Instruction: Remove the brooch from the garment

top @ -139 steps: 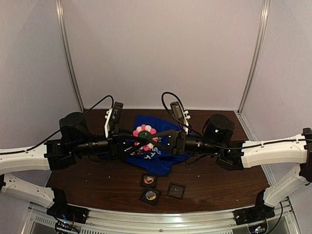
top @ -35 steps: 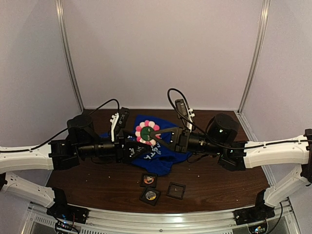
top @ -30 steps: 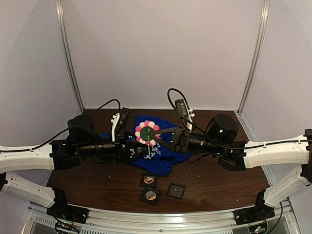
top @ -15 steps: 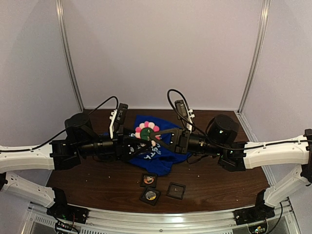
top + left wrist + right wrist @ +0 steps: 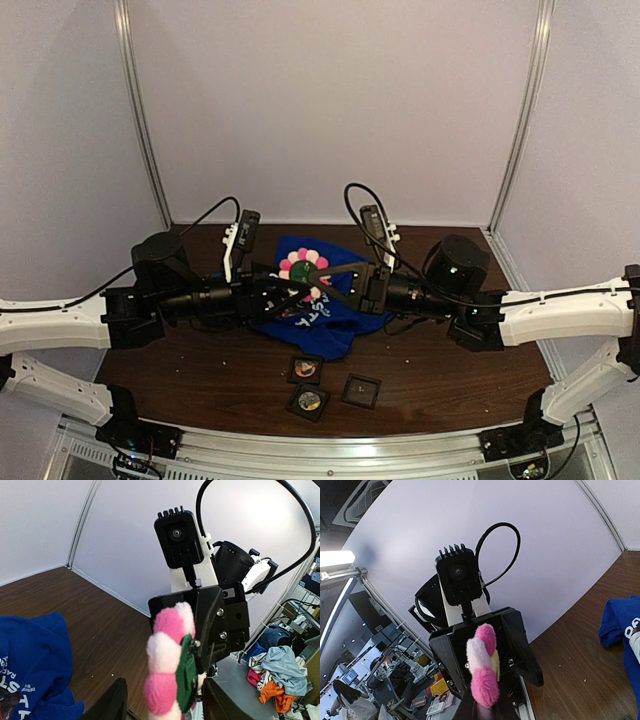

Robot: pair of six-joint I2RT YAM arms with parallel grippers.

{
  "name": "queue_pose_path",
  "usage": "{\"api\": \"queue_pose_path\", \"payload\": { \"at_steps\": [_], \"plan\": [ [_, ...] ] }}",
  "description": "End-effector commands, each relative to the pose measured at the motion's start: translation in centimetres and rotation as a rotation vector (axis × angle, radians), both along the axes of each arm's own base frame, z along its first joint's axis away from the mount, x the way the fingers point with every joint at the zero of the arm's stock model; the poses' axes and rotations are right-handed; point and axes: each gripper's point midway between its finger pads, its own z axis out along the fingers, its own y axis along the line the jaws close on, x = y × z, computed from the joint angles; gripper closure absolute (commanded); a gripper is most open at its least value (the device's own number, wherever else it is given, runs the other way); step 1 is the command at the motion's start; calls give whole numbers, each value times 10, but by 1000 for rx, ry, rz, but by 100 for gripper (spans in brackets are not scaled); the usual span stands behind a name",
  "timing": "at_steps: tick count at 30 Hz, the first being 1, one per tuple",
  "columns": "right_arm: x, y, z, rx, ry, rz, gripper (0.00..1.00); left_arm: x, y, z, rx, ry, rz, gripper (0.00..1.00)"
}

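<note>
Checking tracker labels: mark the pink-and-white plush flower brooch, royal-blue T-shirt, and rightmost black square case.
pink-and-white plush flower brooch (image 5: 161,694), left wrist view, lower pink petal.
royal-blue T-shirt (image 5: 35,650), left wrist view, plain blue fabric.
rightmost black square case (image 5: 361,390), top view, its centre.

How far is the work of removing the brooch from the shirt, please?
Done: the brooch is off the blue T-shirt, which lies on the table below. In hand: the right gripper grips it in the air, and the left gripper stands open around it. Remaining: probably only to put it down.
</note>
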Motion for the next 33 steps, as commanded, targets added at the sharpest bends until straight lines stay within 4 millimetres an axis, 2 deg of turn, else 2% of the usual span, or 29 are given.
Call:
{"api": "queue_pose_path", "payload": {
  "at_steps": [1,14,17,26,33],
  "plan": [
    [-3,0,-3,4,4,13,100,2,2,14,-37,-17,18,51],
    [-3,-2,-6,0,7,9,100,-3,-2,15,-59,23,-24,60],
    [-2,-3,-9,-7,8,-1,100,-5,-2,17,-74,36,-34,67],
    [-3,-5,-8,-8,5,0,100,-12,-7,17,-98,79,-86,68],
    [-4,-6,-8,-7,4,1,100,-17,-9,16,-125,116,-125,74]
  ]
}}
